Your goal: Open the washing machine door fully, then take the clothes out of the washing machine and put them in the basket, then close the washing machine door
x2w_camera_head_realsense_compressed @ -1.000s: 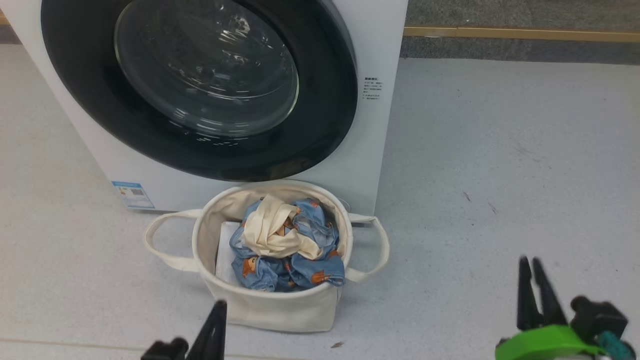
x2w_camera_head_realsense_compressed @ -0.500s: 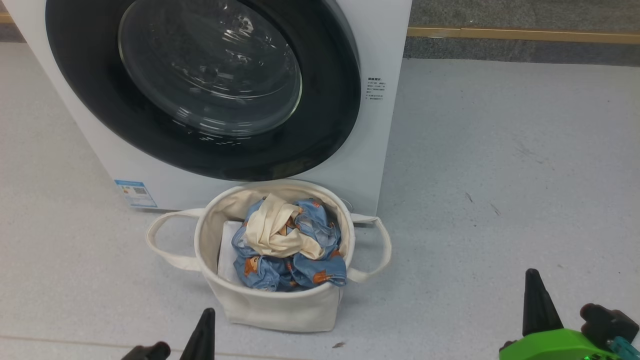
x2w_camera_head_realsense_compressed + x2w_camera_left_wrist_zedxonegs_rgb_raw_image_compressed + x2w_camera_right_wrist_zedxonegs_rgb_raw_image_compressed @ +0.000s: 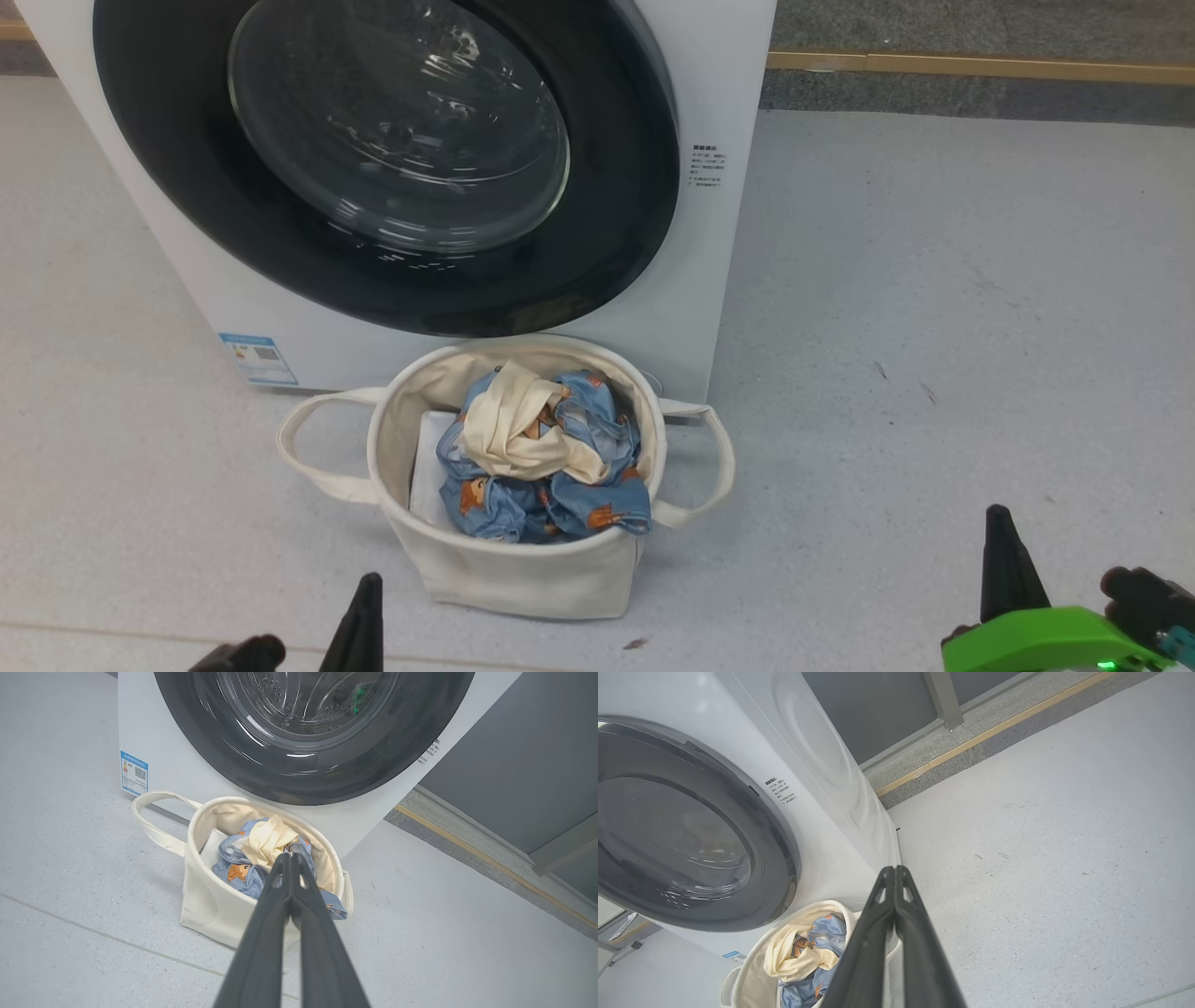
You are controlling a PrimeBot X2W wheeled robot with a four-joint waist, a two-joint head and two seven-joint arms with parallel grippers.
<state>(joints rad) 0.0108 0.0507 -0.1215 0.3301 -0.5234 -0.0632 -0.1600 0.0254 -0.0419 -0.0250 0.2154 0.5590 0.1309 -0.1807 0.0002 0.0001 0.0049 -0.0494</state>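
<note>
Down in front of the washing machine (image 3: 738, 56), the basket (image 3: 523, 583) sits just beside its white front with the bear-print clothes (image 3: 546, 467) heaped inside, and the black washing machine door (image 3: 616, 243) looks flush, though whether it has latched I cannot tell. Both pincers hang low, left gripper (image 3: 288, 856) and right gripper (image 3: 894, 869) each pressed tip to tip on nothing. Trouble as I judge it: one blue fold droops over the basket's rim, so a careless forward sweep could tip the tub or drag cloth out, and an unlatched door could swing open.
</note>
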